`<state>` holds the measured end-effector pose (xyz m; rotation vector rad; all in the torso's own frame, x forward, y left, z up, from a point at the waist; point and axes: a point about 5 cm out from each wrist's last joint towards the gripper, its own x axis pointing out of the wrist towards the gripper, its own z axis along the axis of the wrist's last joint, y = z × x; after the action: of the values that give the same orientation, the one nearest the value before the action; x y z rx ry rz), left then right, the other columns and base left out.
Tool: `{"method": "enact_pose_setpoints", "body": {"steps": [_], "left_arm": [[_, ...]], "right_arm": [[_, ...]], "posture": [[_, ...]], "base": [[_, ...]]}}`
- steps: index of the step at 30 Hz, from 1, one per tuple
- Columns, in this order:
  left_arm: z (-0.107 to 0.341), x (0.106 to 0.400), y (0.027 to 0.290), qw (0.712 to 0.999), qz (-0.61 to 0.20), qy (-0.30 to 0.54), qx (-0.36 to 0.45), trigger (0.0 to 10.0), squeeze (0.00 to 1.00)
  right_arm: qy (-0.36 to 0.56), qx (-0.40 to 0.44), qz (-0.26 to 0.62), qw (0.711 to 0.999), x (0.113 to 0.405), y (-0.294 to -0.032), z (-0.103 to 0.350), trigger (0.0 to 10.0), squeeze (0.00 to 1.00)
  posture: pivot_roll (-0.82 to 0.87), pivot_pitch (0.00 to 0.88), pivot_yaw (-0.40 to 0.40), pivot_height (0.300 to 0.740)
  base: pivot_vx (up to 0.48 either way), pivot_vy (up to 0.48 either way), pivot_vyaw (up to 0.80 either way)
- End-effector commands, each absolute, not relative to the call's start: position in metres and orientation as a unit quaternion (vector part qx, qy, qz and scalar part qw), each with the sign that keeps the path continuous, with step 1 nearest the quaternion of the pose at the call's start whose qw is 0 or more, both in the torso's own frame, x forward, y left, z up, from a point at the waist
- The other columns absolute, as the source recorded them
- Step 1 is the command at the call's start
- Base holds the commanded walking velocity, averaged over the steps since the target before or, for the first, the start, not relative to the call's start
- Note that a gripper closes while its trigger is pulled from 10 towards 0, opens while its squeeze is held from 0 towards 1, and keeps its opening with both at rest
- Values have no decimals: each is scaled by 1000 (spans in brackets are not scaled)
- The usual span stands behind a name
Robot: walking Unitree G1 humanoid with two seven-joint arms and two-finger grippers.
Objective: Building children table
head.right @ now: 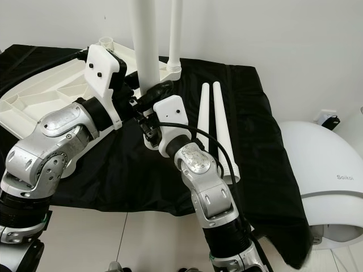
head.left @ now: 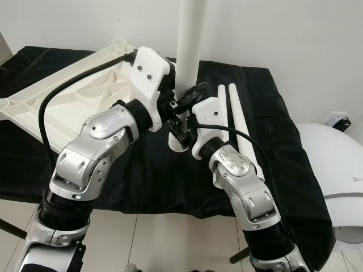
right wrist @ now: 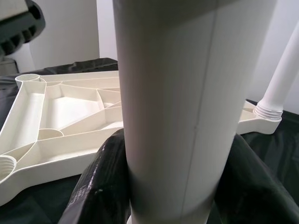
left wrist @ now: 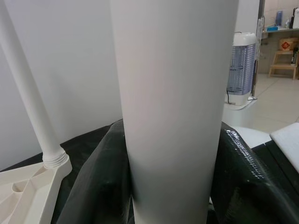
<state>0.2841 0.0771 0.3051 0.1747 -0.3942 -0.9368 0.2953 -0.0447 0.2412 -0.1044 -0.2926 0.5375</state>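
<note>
While both grippers hold one thick white plastic table leg [head.left: 189, 39] upright, the job looks only partly done. The upside-down cream plastic tabletop with moulded ribs [head.left: 68, 93] lies toward the far left corner of the black cloth-covered work table [head.right: 113, 170], and one slim white leg [head.right: 174, 34] already stands in its threaded corner socket. Two more tapered white legs [head.right: 209, 113] lie side by side near the table's right edge, not yet fitted (other sockets on the tabletop stand empty).

The left gripper [head.left: 170, 107] and the right gripper [head.left: 184, 116] meet at the lower part of the held leg, each with its black fingers [left wrist: 98, 186] closed around the tube. The leg is smooth, matt and round; the tabletop is matt too, with triangular hollows. I judge three legs remain to mount.
</note>
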Motion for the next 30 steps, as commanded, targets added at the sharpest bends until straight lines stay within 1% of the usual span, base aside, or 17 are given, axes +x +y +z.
{"method": "enact_pose_setpoints", "body": {"steps": [1, 2, 3, 9, 10, 12, 14, 17, 18, 20, 21, 22, 23, 24, 25, 27, 30], "left_arm": [[303, 279, 72, 855, -473, -191, 96, 10000, 0], [301, 278, 71, 855, -476, -186, 89, 10000, 0], [298, 276, 72, 852, -488, -177, 70, 10000, 1000], [296, 270, 79, 848, -503, -165, 20, 10000, 1000], [298, 266, 86, 841, -516, -163, -6, 10000, 0], [299, 263, 90, 835, -526, -162, -23, 10000, 0], [302, 256, 106, 824, -541, -163, -53, 10000, 0], [302, 257, 110, 826, -536, -164, -61, 10000, 0], [301, 262, 118, 839, -515, -161, -66, 10000, 0], [290, 282, 134, 895, -425, -130, -41, 10000, 0], [290, 282, 134, 895, -425, -130, -41, 10000, 0], [285, 288, 139, 911, -393, -118, -29, 10000, 0], [285, 288, 139, 911, -393, -118, -29, 10000, 0], [276, 299, 144, 936, -338, -100, 1, 10000, 0], [276, 299, 144, 936, -338, -100, 1, 10000, 0], [258, 316, 152, 970, -221, -80, 58, 10000, 0], [249, 317, 155, 978, -173, -79, 85, 10000, 0]], "right_arm": [[-129, -39, 244, 960, 300, -50, 238, 0, 0], [-131, -33, 241, 961, 300, -51, 239, 0, 0], [-132, -25, 234, 963, 300, -52, 240, 0, 0], [-134, -10, 216, 967, 302, -56, 242, 0, 0], [-132, -8, 201, 971, 304, -61, 242, 10000, 0], [-130, -7, 190, 973, 305, -64, 242, 10000, 0], [-134, -8, 152, 979, 310, -79, 242, 10000, 0], [-136, -7, 141, 981, 311, -84, 243, 10000, 0], [-142, -7, 115, 983, 312, -93, 245, 10000, 0], [-159, -21, 52, 986, 311, -112, 249, 10000, 0], [-159, -21, 52, 986, 311, -112, 249, 10000, 0], [-163, -24, 33, 986, 311, -117, 249, 10000, 0], [-163, -24, 33, 986, 311, -117, 249, 10000, 0], [-166, -27, 16, 986, 309, -121, 248, 10000, 0], [-166, -27, 16, 986, 309, -121, 248, 10000, 0], [-163, -14, 18, 986, 303, -117, 238, 10000, 0], [-164, 5, 40, 986, 295, -111, 232, 10000, 0]], "posture": [[8, 104, -1, 740], [8, 105, 1, 740], [6, 107, 3, 740], [5, 111, 5, 740], [5, 112, 3, 740], [6, 112, 3, 740], [9, 113, -3, 740], [10, 113, -4, 740], [12, 112, -8, 740], [15, 111, -9, 740], [15, 111, -9, 740], [15, 111, -9, 740], [15, 111, -9, 740], [13, 110, -9, 740], [13, 110, -9, 740], [7, 107, -3, 740], [3, 104, -2, 740]], "base": [[0, 0, 0], [0, 0, 0], [0, 0, 0], [0, 0, 0], [0, 0, 0], [0, 0, 0], [0, 0, 0], [0, 0, 0], [0, 0, 0], [0, 0, 0], [0, 0, 0], [0, 0, 0], [0, 0, 0], [0, 0, 0], [0, 0, 0], [0, 0, 0], [0, 0, 0]]}}
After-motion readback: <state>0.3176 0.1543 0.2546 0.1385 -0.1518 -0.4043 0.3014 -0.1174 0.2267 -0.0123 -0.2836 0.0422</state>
